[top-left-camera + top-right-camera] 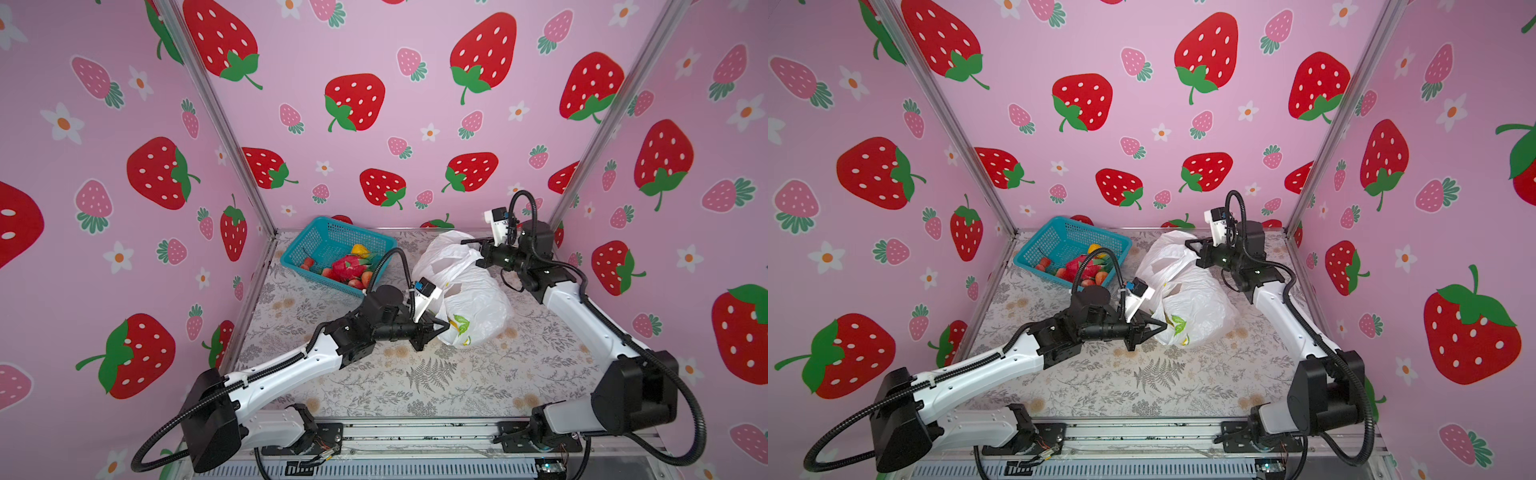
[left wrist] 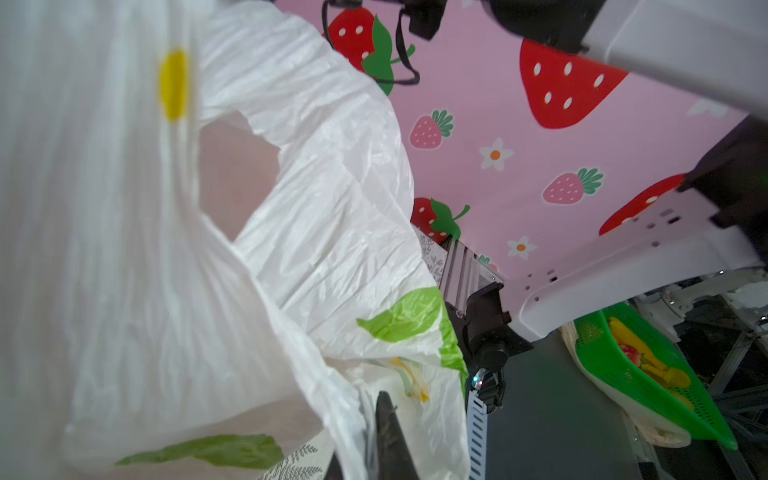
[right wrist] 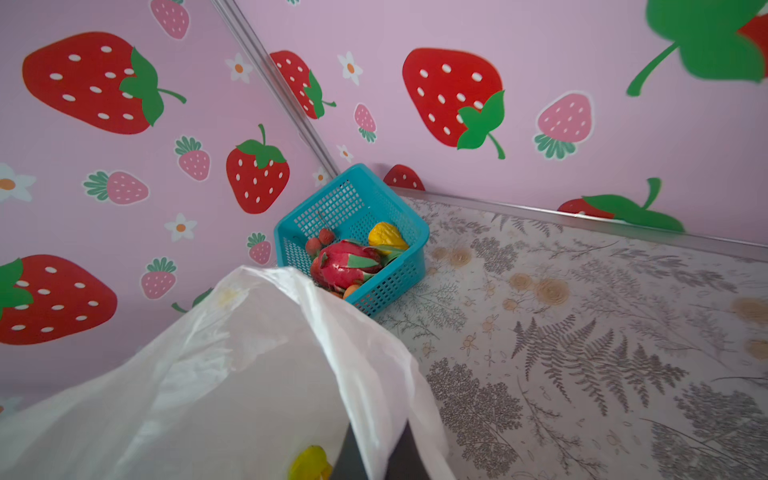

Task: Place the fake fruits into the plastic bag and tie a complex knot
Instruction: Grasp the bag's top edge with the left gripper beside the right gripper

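left gripper (image 1: 444,326): pinched on the plastic bag (image 1: 478,299)
right gripper (image 1: 471,241): clamped on the bag's far edge
fake fruits (image 1: 351,266): in the teal basket (image 1: 316,237)

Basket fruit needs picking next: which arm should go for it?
Left, probably. The left hand is nearer the teal basket, though shut on the plastic bag, so it must let go. The right hand pinches the bag's far edge, farther off.

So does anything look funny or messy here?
Nothing is spilled or broken. The plastic bag is held up by its rim, pinched by both grippers, while the fake fruits sit in the teal basket.
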Action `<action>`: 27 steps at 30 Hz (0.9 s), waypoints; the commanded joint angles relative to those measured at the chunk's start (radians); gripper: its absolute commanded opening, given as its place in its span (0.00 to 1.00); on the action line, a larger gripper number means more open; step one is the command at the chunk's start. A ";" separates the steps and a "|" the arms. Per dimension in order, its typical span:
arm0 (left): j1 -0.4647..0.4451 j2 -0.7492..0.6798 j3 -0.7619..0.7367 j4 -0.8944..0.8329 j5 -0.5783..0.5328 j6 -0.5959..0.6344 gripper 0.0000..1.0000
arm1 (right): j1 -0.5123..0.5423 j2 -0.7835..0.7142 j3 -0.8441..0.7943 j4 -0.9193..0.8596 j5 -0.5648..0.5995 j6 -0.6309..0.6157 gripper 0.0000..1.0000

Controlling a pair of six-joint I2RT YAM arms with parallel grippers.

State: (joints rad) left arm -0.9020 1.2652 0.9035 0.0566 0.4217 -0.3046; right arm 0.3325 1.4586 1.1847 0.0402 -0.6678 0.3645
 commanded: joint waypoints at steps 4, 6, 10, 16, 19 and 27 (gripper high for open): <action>-0.018 0.016 -0.035 0.034 -0.097 0.107 0.31 | 0.056 0.065 0.026 -0.002 -0.074 -0.061 0.00; -0.017 -0.017 -0.039 0.007 -0.143 0.143 0.42 | 0.056 0.069 0.016 -0.019 -0.060 -0.076 0.00; -0.018 -0.131 -0.037 -0.058 -0.263 0.234 0.55 | 0.056 0.054 0.000 -0.049 -0.012 -0.103 0.00; -0.014 -0.236 -0.032 -0.002 -0.420 0.422 0.88 | 0.056 0.033 -0.007 -0.054 -0.002 -0.111 0.00; -0.012 -0.158 0.097 -0.091 -0.397 0.574 0.92 | 0.056 0.032 -0.003 -0.051 -0.006 -0.111 0.00; -0.006 0.128 0.484 -0.342 -0.364 0.889 0.94 | 0.055 0.033 -0.010 -0.041 -0.016 -0.110 0.00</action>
State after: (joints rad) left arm -0.9142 1.3437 1.2778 -0.1677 0.0444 0.4030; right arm 0.3897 1.5208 1.1835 -0.0086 -0.6739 0.2817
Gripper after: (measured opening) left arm 0.937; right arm 0.041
